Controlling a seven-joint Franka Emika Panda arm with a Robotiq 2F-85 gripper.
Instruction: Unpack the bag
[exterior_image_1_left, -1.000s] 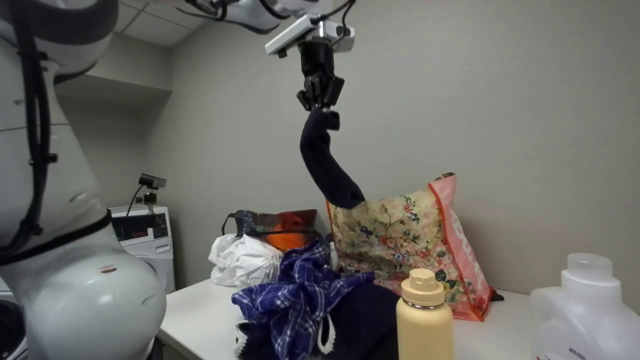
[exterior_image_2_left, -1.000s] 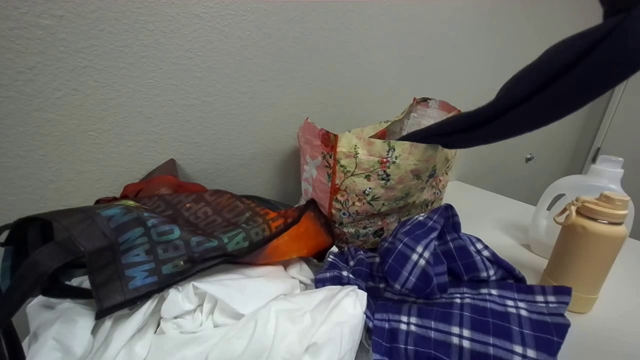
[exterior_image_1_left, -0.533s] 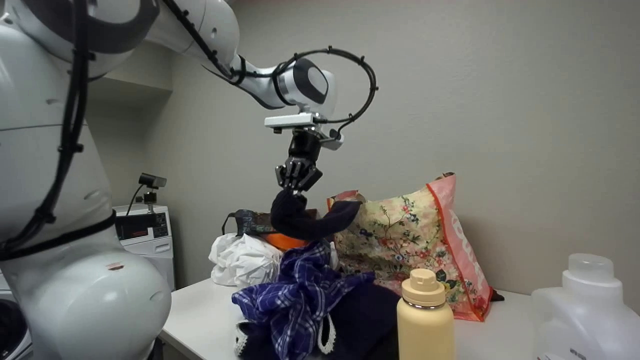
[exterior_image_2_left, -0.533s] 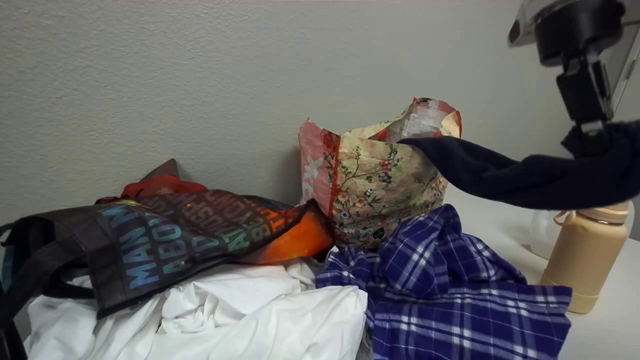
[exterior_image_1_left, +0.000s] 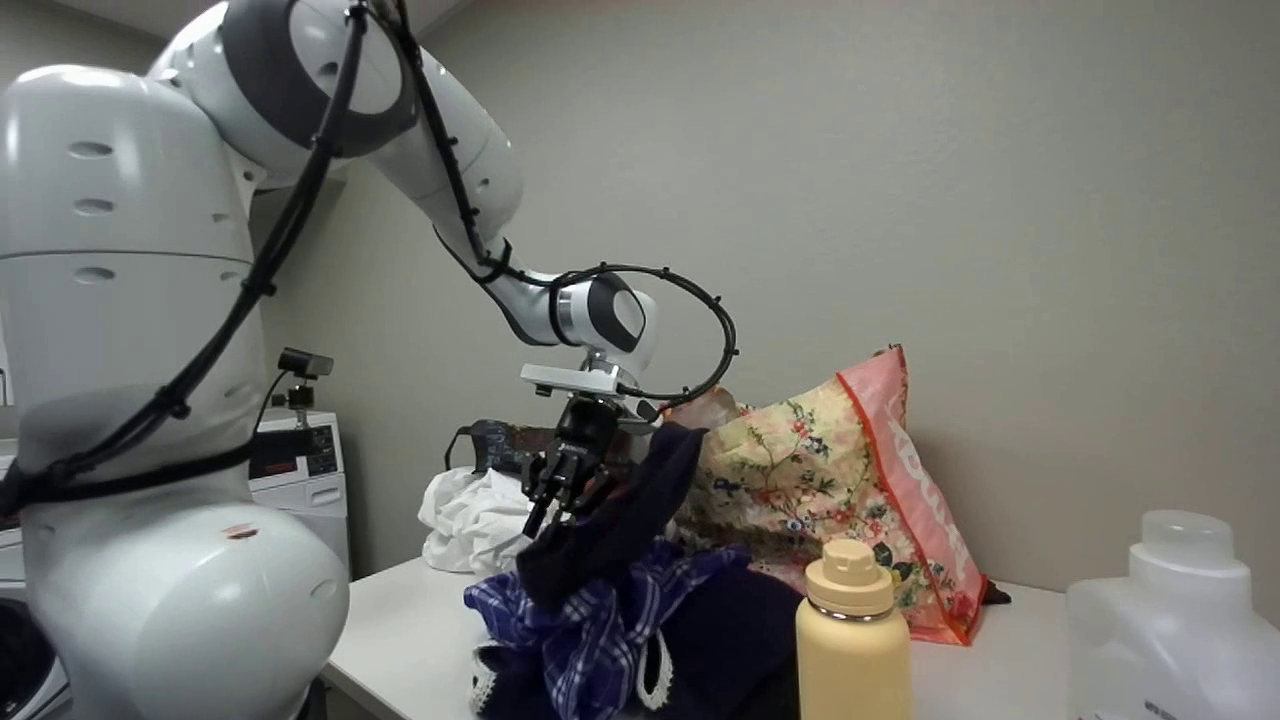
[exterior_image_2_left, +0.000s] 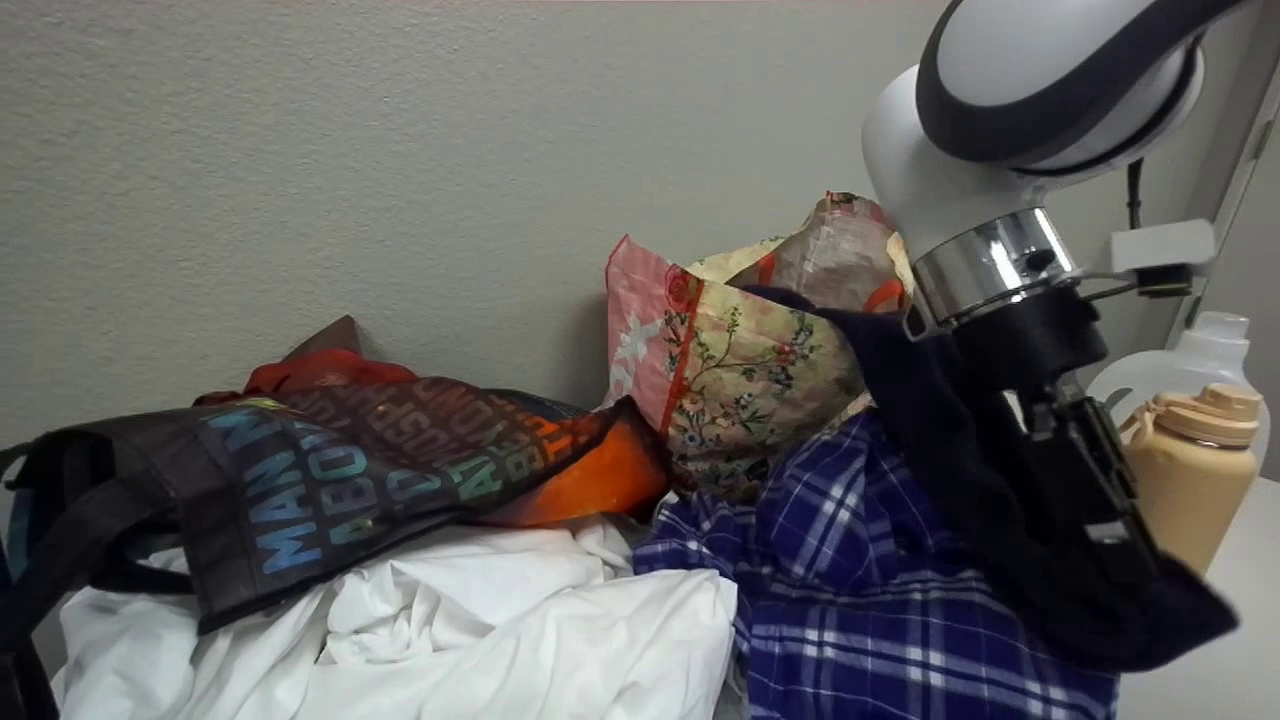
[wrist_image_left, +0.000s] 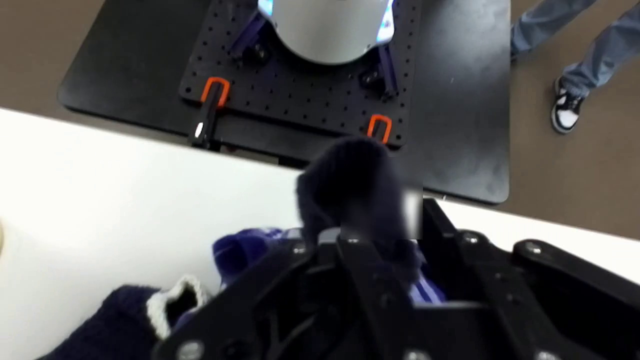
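Observation:
The floral bag (exterior_image_1_left: 790, 480) stands against the wall in both exterior views, its pink-edged mouth (exterior_image_2_left: 850, 250) gaping upward. A dark navy garment (exterior_image_2_left: 940, 450) runs out over the bag's rim and down to my gripper (exterior_image_1_left: 556, 520), its upper end still inside the mouth. In the wrist view my gripper (wrist_image_left: 380, 220) is low over the clothes, jaws parted. A fold of the navy garment (wrist_image_left: 345, 170) lies in and beyond the gap, not squeezed. Beneath it is a blue-and-white plaid cloth (exterior_image_2_left: 840, 520). What else the bag holds is hidden.
Another dark garment (exterior_image_1_left: 740, 640) lies under the plaid cloth. To one side stand a tan bottle (exterior_image_1_left: 852, 650) and a translucent jug (exterior_image_1_left: 1165, 640). A black lettered bag (exterior_image_2_left: 400, 470) rests on white fabric (exterior_image_2_left: 480, 640). A person's legs (wrist_image_left: 580, 75) show beyond the table.
My gripper has come down from above toward the plaid cloth, bringing the navy garment's lower end with it, and its jaws have parted. The bag's near rim now sags a little.

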